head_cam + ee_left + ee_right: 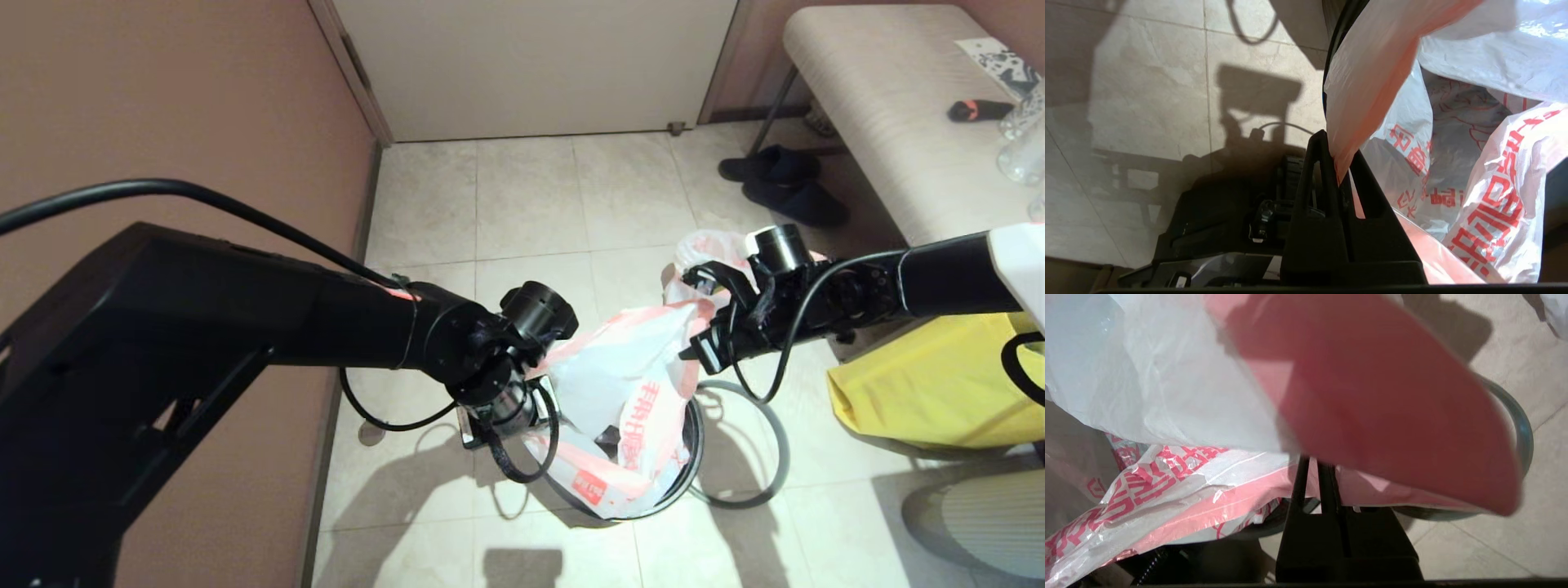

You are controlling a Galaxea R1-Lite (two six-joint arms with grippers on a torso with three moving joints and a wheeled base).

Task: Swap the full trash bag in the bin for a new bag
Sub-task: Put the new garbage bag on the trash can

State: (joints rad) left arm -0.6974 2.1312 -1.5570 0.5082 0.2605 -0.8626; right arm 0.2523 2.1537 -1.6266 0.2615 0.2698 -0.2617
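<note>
The new bag (629, 384), thin white plastic with a pink-red rim band and red print, hangs limp over and into the black bin (695, 457). It is stretched between both grippers. My left gripper (539, 367) is shut on the bag's pink rim (1355, 134) at the bin's left side. On the right side my right gripper (700, 331) is shut on the pink band (1372, 486). Behind the right wrist, a lumpy white and pink bag, the full trash bag (709, 245), rests on the floor, partly hidden.
The grey ring (775, 445) lies on the tiles against the bin's right side. A big yellow bag (931, 384) sits further right, below a bench (882, 98). Dark slippers (784, 184) lie by the bench leg. A brown wall (204, 122) runs along the left.
</note>
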